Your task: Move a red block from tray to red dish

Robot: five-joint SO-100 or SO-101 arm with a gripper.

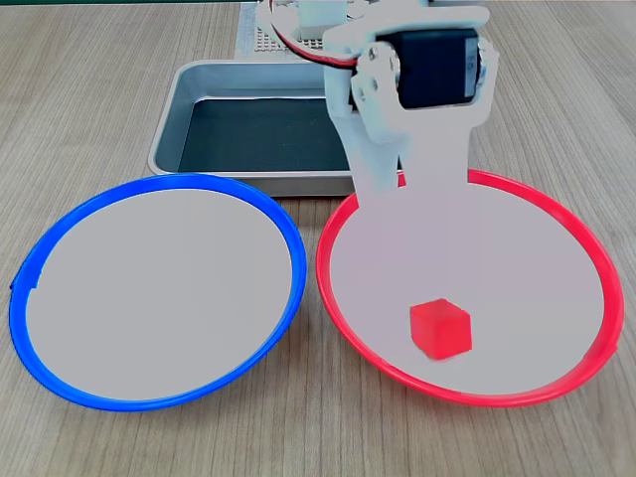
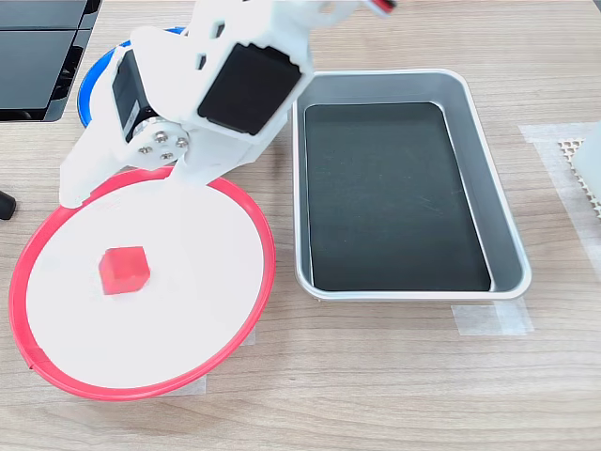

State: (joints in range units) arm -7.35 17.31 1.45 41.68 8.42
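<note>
White and empty, the tool point(image 2: 80, 188) hung over the far edge of the red dish point(image 2: 265, 282) in the second exterior view; how wide its jaws stood I cannot tell. Going from the second exterior view's left to right, the red block point(image 2: 123, 270) lay alone on the pale centre of the dish, well apart from the tool, then came the tray point(image 2: 502, 225) on the tabletop point(image 2: 376, 376), just beside the dish.

Both exterior views: bright, even overhead light; soft faint shadows beneath my jaws; mild sheen on the tray point(image 2: 505, 246) wall; focus sharp.
</note>
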